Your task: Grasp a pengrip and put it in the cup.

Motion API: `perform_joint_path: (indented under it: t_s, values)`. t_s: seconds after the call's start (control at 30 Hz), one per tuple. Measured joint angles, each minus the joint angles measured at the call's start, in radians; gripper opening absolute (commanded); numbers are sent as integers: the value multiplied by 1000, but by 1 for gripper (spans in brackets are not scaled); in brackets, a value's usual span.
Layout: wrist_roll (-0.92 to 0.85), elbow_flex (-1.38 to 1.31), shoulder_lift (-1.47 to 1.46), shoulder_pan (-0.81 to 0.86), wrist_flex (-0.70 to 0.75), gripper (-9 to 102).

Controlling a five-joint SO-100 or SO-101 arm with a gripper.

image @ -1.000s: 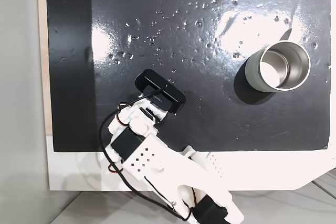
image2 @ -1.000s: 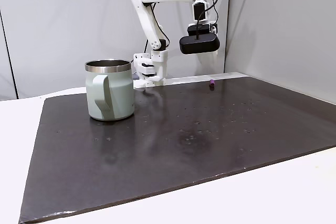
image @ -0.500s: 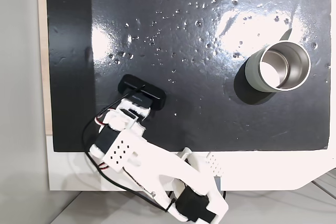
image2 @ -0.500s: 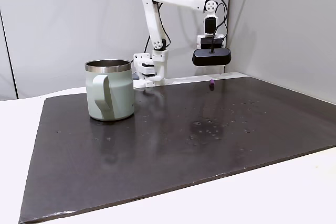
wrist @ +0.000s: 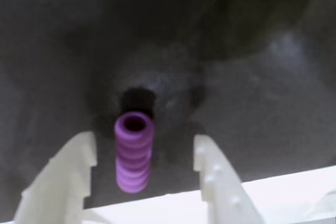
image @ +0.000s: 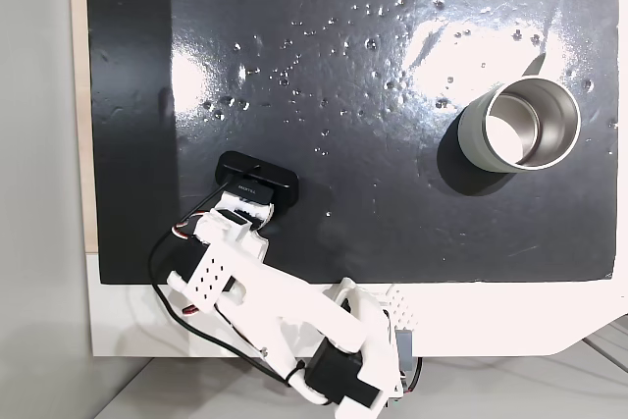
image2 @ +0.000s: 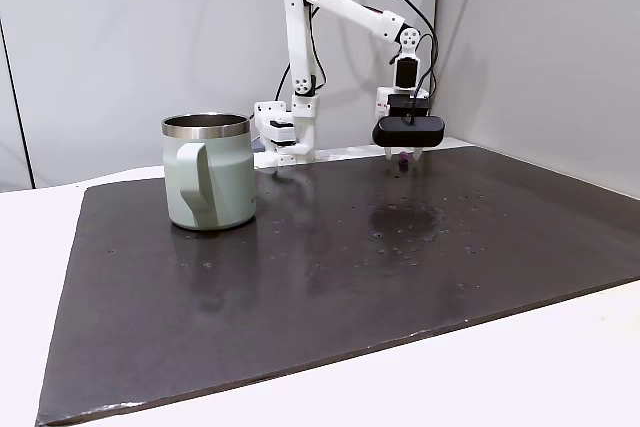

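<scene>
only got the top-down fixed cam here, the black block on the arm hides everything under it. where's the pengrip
Observer: In the wrist view the pengrip lies between the two fingers of the hand, touching neither.
Operator: hand open or shut
Observer: Open; there is a gap on each side of it.
Operator: how low is the hand
Observer: In the side fixed view the hand is almost down on the black mat, fingertips level with the pengrip.
</scene>
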Motion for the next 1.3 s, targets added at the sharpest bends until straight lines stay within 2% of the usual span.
perform_joint_path:
  t_s: [0.37, 0.7, 1.03, 1.13, 1.3]
  values:
    - [-25, 12, -41, -66, -63, 19]
    - [-48, 38, -38, -112, -86, 0]
    - [-48, 38, -32, -109, -86, 0]
    - [-60, 44, 5, -71, -34, 0]
    - [-124, -66, 123, 104, 117, 0]
